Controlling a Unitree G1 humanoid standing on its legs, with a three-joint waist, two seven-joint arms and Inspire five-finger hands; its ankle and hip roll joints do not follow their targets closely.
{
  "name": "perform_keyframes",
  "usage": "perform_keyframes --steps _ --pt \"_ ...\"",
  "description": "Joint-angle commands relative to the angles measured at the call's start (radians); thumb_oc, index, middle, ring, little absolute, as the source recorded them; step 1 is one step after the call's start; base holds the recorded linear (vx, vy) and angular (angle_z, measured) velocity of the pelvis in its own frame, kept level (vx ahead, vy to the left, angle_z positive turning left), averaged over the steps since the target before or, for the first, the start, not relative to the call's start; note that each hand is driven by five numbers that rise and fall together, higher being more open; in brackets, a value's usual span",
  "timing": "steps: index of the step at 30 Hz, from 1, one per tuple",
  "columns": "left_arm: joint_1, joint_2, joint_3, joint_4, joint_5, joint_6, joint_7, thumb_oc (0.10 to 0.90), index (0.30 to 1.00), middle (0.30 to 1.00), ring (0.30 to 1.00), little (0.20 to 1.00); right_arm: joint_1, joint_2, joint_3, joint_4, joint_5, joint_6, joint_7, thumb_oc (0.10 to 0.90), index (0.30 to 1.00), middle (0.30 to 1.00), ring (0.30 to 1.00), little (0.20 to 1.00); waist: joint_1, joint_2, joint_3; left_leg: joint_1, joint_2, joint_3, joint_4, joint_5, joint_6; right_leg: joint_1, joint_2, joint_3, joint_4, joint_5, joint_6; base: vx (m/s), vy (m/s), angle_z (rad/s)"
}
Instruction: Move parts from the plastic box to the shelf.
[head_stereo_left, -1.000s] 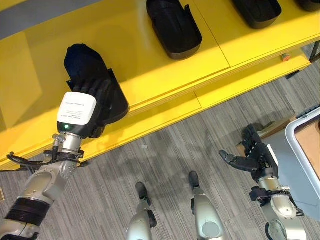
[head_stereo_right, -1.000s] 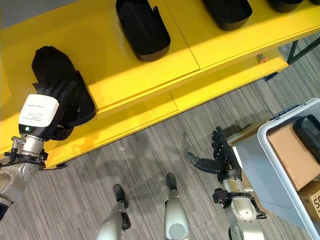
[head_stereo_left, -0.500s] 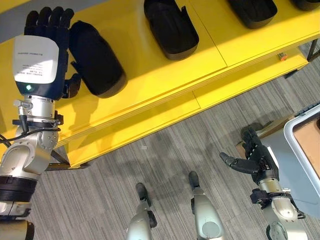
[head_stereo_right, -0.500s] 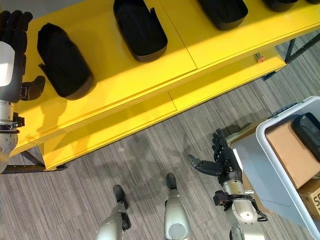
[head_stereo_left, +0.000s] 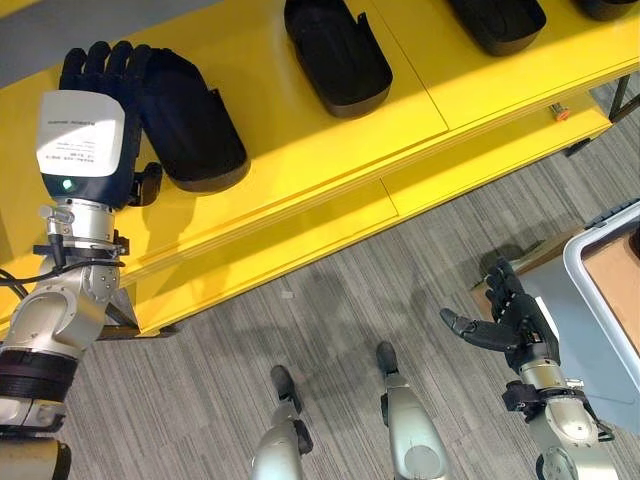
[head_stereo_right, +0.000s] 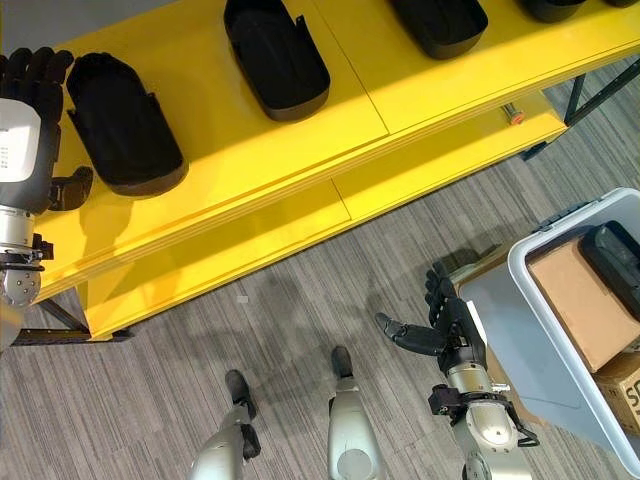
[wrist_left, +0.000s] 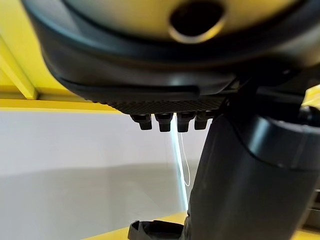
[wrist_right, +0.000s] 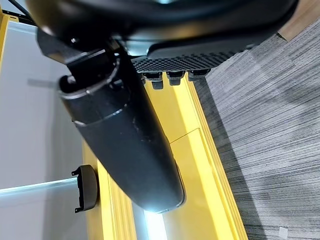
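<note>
Several black parts already lie along the yellow shelf (head_stereo_right: 260, 170); the nearest part (head_stereo_right: 120, 120) rests flat on it at the robot's left. The left hand (head_stereo_left: 85, 130) stands just beside that part with straight, spread fingers and grips nothing, so the placing step looks nearly done and the release finished. The right hand (head_stereo_right: 450, 325) hangs low over the floor, fingers relaxed and apart, thumb out, empty. Judging by this, the next move is to bring the left hand back against the nearest part to adjust it, before a turn toward the box (head_stereo_right: 560, 330) at the robot's right, where another dark part (head_stereo_right: 612, 262) sits beside a cardboard piece (head_stereo_right: 575, 300); that calls for reaching over the rim and closing round the part. Grey striped carpet (head_stereo_left: 330, 300) covers the floor, and the shelf top has free room between the parts.
</note>
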Motion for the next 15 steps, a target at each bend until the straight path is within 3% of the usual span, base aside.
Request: perform_keyframes --steps 1,15 --pt "-0.058 0.052 0.079 -0.033 -0.068 -0.006 0.039 0.900 1.000 1.000 1.000 1.000 0.029 -0.046 -0.074 -0.121 -0.003 -0.076 0.006 0.900 1.000 1.000 1.000 1.000 -0.025 -0.026 -0.099 0.065 0.061 -0.043 0.156 -0.228 -0.034 -0.011 -0.024 0.062 0.030 -0.108 0.013 0.00 0.000 0.00" --pt "0.131 -0.132 0.183 -0.230 -0.252 -0.085 -0.053 0.900 1.000 1.000 1.000 1.000 0.026 -0.022 -0.086 -0.116 -0.017 -0.052 -0.002 0.900 1.000 1.000 1.000 1.000 -0.013 -0.031 -0.088 0.063 0.058 -0.047 0.154 -0.225 -0.031 -0.013 -0.020 0.065 0.035 -0.110 0.004 0.00 -0.001 0.01"
